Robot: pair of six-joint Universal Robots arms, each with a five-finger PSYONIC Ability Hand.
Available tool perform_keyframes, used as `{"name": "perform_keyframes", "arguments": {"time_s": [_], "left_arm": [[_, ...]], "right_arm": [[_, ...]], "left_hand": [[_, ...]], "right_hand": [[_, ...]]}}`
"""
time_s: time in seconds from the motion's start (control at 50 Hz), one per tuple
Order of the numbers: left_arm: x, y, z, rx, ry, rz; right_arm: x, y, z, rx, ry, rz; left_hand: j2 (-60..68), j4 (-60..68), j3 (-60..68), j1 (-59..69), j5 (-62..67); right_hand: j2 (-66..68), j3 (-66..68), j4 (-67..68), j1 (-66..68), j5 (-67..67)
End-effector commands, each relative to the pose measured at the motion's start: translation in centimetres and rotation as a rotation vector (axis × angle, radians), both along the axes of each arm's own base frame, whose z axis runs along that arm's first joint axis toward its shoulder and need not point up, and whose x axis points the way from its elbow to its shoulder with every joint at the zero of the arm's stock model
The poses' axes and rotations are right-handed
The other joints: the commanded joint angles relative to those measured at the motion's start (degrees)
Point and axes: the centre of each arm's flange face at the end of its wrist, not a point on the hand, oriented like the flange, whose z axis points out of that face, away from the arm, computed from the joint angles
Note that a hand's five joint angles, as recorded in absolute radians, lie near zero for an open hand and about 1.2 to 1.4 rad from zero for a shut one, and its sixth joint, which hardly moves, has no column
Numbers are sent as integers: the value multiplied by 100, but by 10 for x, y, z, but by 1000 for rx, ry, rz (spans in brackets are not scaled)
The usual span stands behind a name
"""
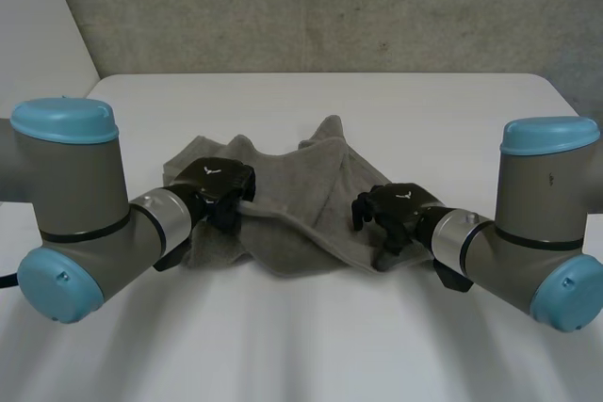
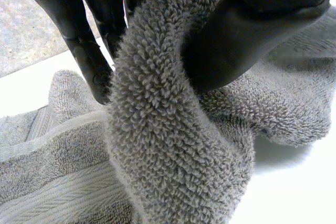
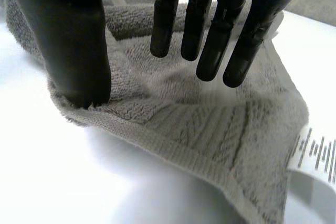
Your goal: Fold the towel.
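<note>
A grey terry towel [image 1: 301, 185] lies crumpled in the middle of the white table [image 1: 311, 355]. My left hand [image 1: 219, 185] is at the towel's near left edge, shut on it. In the left wrist view its thumb [image 2: 247, 40] and fingers [image 2: 79, 40] pinch a raised fold of the towel [image 2: 168, 145]. My right hand [image 1: 396, 206] is at the towel's near right corner. There its fingers [image 3: 210, 35] hang straight and apart from the thumb [image 3: 73, 45], just over the towel [image 3: 199, 124]; the thumb's tip rests near the hem. Nothing is gripped there.
A white care label [image 3: 315, 156] sticks out from the towel's corner by my right hand. Bare table runs along the front and on both sides of the towel. A grey wall [image 1: 330, 7] stands behind the table.
</note>
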Motion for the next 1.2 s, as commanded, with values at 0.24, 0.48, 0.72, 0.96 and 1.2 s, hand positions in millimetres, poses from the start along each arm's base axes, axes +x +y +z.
{"name": "perform_keyframes", "arguments": {"time_s": [0.24, 0.48, 0.72, 0.96, 1.2], "left_arm": [[-1, -1, -2, 3, -1, -3], [-4, -10, -6, -12, 2, 4], [0, -17, 0, -10, 25, 31], [14, -23, 11, 28, 92, 102], [26, 6, 22, 60, 83, 95]], "right_arm": [[1, 23, 7, 20, -1, 15], [0, 39, 17, 9, -11, 34], [-2, 40, 5, 1, 0, 40], [3, 21, -17, -71, -2, 43], [-1, 28, 35, -180, -56, 42]], "left_hand": [[477, 272, 427, 706, 409], [477, 272, 427, 706, 409], [477, 272, 427, 706, 409], [477, 272, 427, 706, 409], [477, 272, 427, 706, 409]], "right_hand": [[-618, -567, -553, -537, -412], [-770, -719, -705, -689, -564], [-585, -534, -520, -504, -379], [2215, 2266, 2280, 2296, 2422], [4321, 4372, 4386, 4401, 4527]]}}
